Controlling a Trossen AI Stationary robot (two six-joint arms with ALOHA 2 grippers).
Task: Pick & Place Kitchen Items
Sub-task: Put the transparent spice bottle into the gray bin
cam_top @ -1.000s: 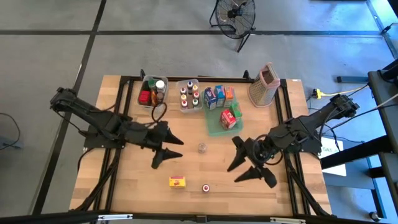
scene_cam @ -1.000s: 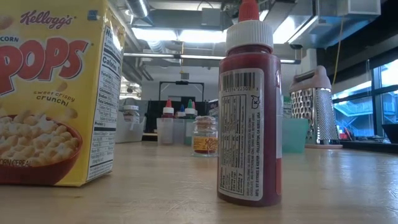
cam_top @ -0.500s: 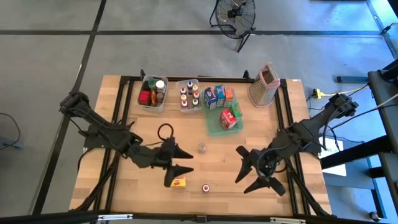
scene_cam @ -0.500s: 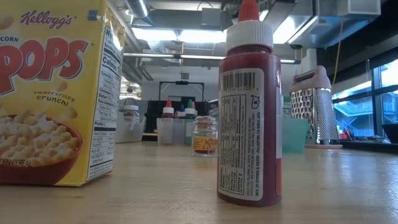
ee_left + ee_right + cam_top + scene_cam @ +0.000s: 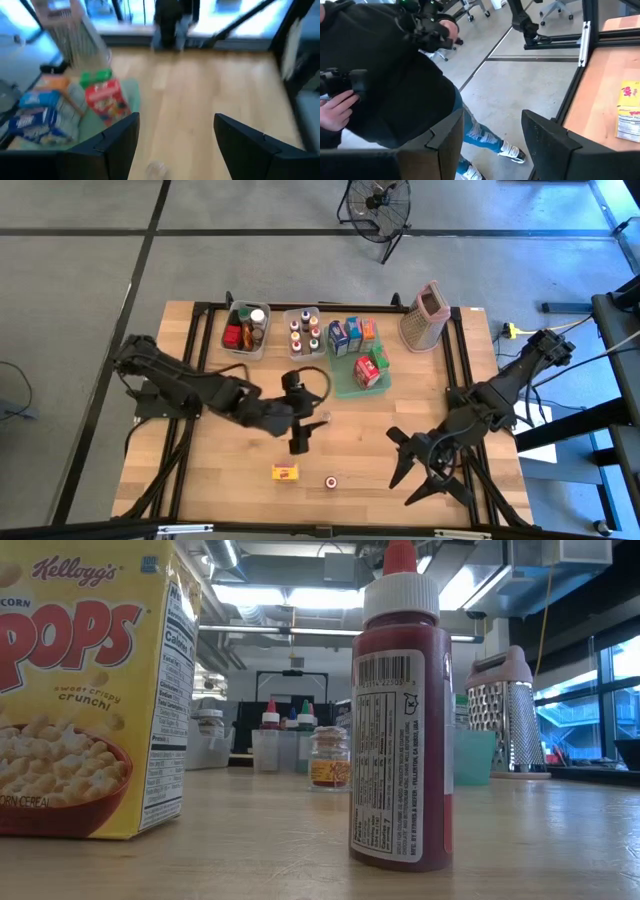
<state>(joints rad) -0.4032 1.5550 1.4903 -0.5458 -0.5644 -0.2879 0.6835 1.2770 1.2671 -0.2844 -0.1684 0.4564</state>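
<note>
Now that our left gripper has swung in from the table's left side to hover just beside the small clear glass jar at mid-table, we judge that jar to be the next pick. Its fingers stand apart and empty, the jar showing low between them in the left wrist view. Our right gripper has drifted toward the table's front right edge, jaws likewise spread and holding nothing, its camera looking off the table at a person in dark clothing.

The yellow cereal carton, printed card with crisp edges, lies near the front, and the red sauce bottle, smooth plastic with a white ribbed cap, stands just beside it. In the green bin sit a red carton and blue ones. The clear plastic bins hold squeeze bottles and other mixed containers. The perforated metal box grater stands at the back right.
</note>
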